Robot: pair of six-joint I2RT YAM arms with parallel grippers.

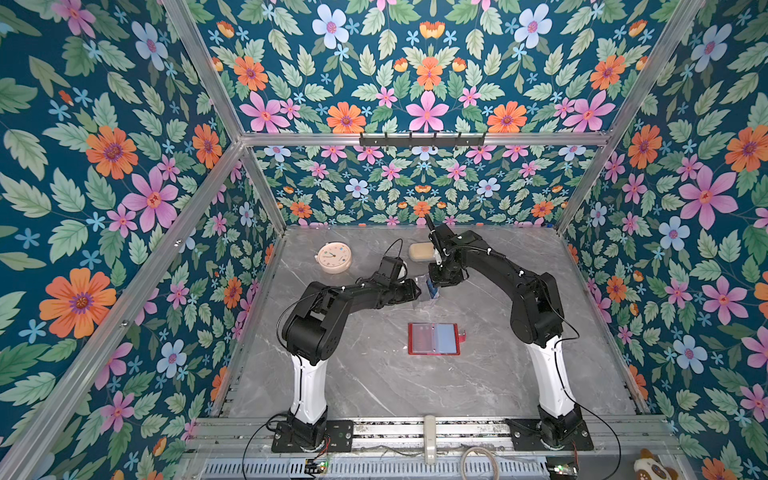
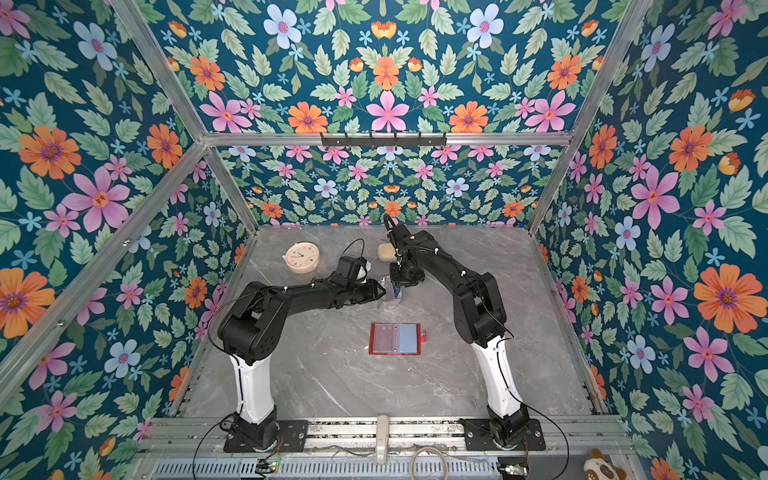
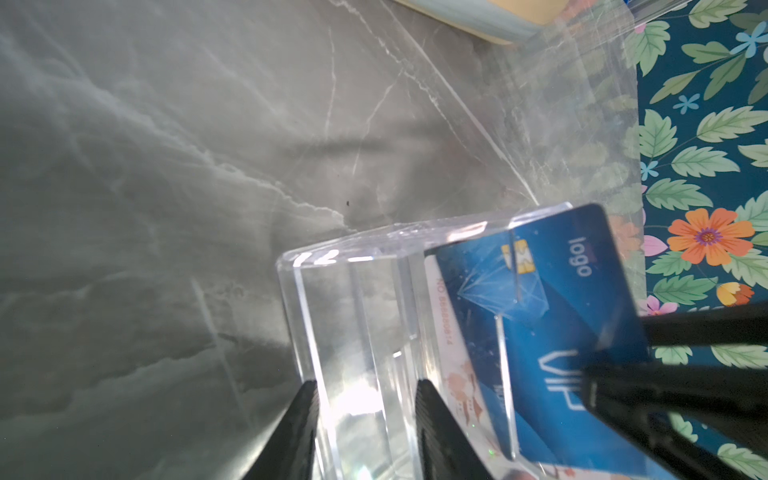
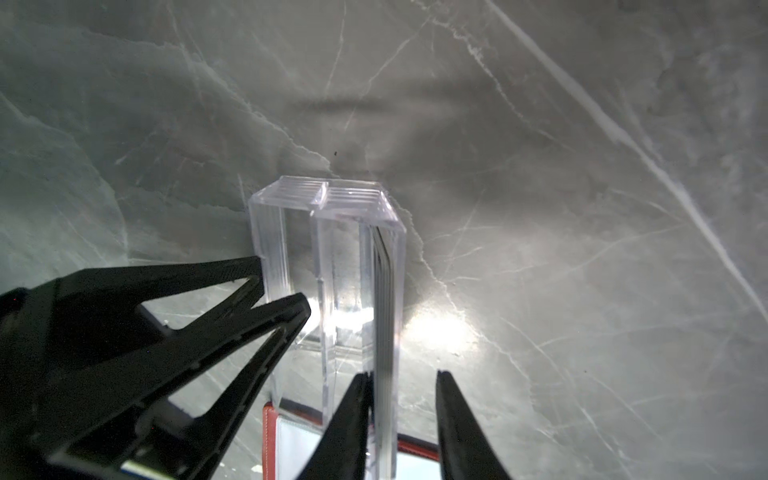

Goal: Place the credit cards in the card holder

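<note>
Left of centre in a top view, the left hand (image 1: pixel 415 289) is partly closed on the clear, hard-edged stand (image 4: pixel 324 195), bracing it; that grip wants firmness. Just right, the right hand (image 4: pixel 402 374) straddles the thin, glossy credit cards (image 3: pixel 573 316), partly open, not yet pinching: take one only, lift straight. The red card holder (image 1: pixel 434 338) lies open, lower centre.

The left arm (image 1: pixel 332 301) and right arm (image 1: pixel 523 286) extend forward, elbows raised, wrists nearly meeting. The left end effector (image 3: pixel 366 382) points sideways, jaws clamped partway. The right end effector (image 4: pixel 401 376) points downward, jaws apart.
</note>
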